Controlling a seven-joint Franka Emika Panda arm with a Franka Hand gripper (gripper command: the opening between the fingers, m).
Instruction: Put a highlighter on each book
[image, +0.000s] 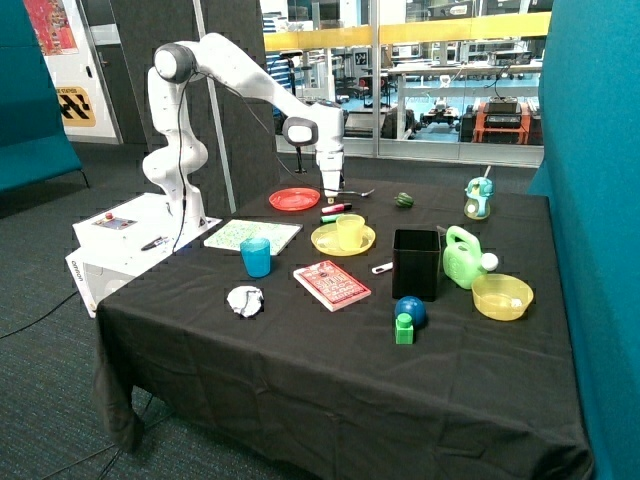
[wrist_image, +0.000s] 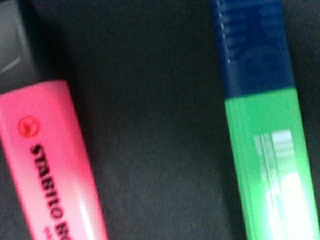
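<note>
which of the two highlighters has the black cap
The pink highlighter has the black cap; the green highlighter beside it has a dark blue one. Both lie on the black cloth, below the gripper.

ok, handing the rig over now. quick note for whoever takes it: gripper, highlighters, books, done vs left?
Gripper: down low over the two highlighters near the red plate; holding nothing that the views show, and its fingers do not show.
Pink highlighter and green highlighter: both lying on the black cloth, side by side with a gap between them, between the red plate and the yellow plate.
Red book: flat near the table's middle, nothing on it.
White and green book: flat beside the blue cup, nothing on it.
Done: nothing yet.
Left: one highlighter onto each book.
</note>
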